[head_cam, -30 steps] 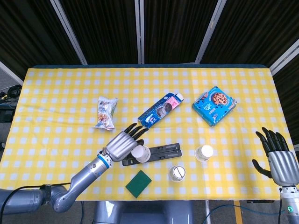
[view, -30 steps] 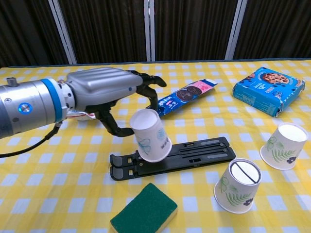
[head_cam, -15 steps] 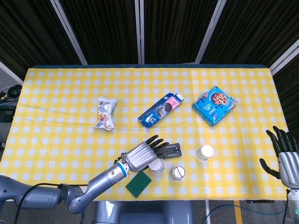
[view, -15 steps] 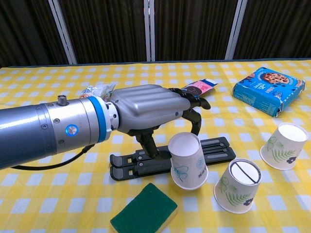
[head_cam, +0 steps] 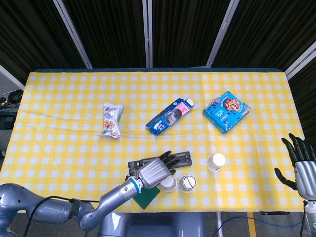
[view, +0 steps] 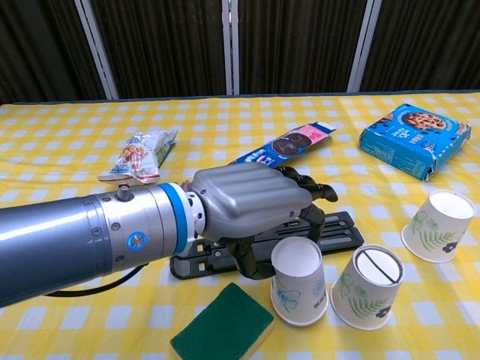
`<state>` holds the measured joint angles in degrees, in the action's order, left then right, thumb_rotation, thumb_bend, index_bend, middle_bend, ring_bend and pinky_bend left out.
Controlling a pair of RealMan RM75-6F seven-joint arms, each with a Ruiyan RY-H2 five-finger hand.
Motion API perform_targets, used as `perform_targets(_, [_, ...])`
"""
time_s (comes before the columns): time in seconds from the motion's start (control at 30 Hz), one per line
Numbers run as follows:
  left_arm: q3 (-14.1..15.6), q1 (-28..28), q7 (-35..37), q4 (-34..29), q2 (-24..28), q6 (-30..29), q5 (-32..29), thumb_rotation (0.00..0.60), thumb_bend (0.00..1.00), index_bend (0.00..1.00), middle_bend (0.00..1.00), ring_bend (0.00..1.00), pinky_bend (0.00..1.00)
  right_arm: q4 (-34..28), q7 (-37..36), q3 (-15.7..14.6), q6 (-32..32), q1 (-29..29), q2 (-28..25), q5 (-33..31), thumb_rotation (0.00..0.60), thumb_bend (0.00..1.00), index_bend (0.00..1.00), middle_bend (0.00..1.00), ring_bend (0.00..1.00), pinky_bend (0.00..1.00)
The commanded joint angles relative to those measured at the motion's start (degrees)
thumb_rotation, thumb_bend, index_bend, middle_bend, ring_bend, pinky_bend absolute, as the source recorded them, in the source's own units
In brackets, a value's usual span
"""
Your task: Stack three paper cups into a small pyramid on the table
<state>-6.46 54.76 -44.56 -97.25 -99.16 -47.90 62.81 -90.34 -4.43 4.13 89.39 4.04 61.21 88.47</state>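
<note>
My left hand (view: 251,202) (head_cam: 154,172) holds a paper cup (view: 299,282) (head_cam: 168,183) at its side, upside down, low at the table's near edge. That cup stands right beside a second upside-down cup (view: 367,286) (head_cam: 187,183) with a line across its base; whether they touch I cannot tell. A third cup (view: 438,224) (head_cam: 215,162) sits upside down further right, apart from both. My right hand (head_cam: 302,165) hovers open over the table's right edge, seen only in the head view.
A black folding stand (view: 334,226) lies behind the cups, partly under my left hand. A green sponge (view: 221,324) sits at the front edge. Further back are a blue cookie box (view: 413,139), a biscuit pack (view: 286,145) and a snack bag (view: 139,155).
My left hand carried its cup right and toward the near edge, from over the stand down to beside the lined cup. The right hand rose slightly over the table's edge.
</note>
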Motion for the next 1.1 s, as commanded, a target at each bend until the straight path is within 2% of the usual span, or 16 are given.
perform_targets(0.03, [0.5, 0.15, -0.54, 0.06, -0.18, -0.57, -0.34, 0.6, 0.32, 0.38, 0.0, 0.0, 0.0, -0.03, 0.17, -0.02, -0.14, 0.05, 0.06, 0.04, 0.6, 0.2, 0.12, 0.0, 0.0, 0.0])
perform_targets(0.1, [0.77, 0.15, -0.88, -0.07, -0.08, -1.05, -0.55, 0.6, 0.27, 0.32, 0.0, 0.0, 0.0, -0.08, 0.29, -0.07, -0.21, 0.07, 0.1, 0.13, 0.6, 0.2, 0.12, 0.0, 0.0, 0.0])
perform_targets(0.17, [0.98, 0.06, -0.98, -0.43, 0.05, -1.67, -0.82, 0.6, 0.23, 0.21, 0.0, 0.0, 0.0, -0.15, 0.45, -0.13, -0.24, 0.07, 0.15, 0.27, 0.6, 0.2, 0.12, 0.0, 0.0, 0.0])
perform_targets(0.27, [1.29, -0.23, -0.78, -0.94, 0.33, -2.55, -0.78, 0.6, 0.2, 0.07, 0.0, 0.0, 0.0, -0.22, 0.61, -0.16, -0.21, 0.08, 0.17, 0.47, 0.6, 0.2, 0.12, 0.0, 0.0, 0.0])
perform_targets(0.33, [1.58, -0.55, -0.63, -1.19, 0.64, -3.33, -0.46, 0.6, 0.2, 0.02, 0.0, 0.0, 0.0, -0.25, 0.81, -0.17, -0.16, 0.06, 0.21, 0.55, 0.6, 0.2, 0.12, 0.0, 0.0, 0.0])
perform_targets(0.63, [3.35, -5.96, 5.06, -4.02, 5.44, -11.48, 4.59, 0.6, 0.2, 0.0, 0.0, 0.0, 0.0, -0.34, 1.86, -0.09, -0.35, 0.07, 0.54, 0.42, 0.6, 0.2, 0.12, 0.0, 0.0, 0.0])
perform_targets(0.83, [7.22, -13.16, 11.0, -6.19, 13.57, -21.38, 12.2, 0.6, 0.2, 0.0, 0.0, 0.0, 0.0, -0.26, 2.38, 0.06, -0.67, 0.22, 0.83, 0.17, 0.6, 0.2, 0.12, 0.0, 0.0, 0.0])
perform_targets(1.03, [11.61, -20.67, 16.03, -5.88, 20.34, -29.55, 14.95, 0.6, 0.19, 0.0, 0.0, 0.0, 0.0, -0.28, 2.8, 0.04, -1.72, 0.82, 1.18, 0.27, 0.6, 0.19, 0.12, 0.0, 0.0, 0.0])
perform_targets(1.1, [13.92, -24.37, 17.63, -4.23, 22.75, -33.6, 16.53, 0.6, 0.19, 0.0, 0.0, 0.0, 0.0, -0.27, 2.77, -0.19, -2.58, 1.28, 1.38, 0.6, 0.6, 0.17, 0.12, 0.0, 0.0, 0.0])
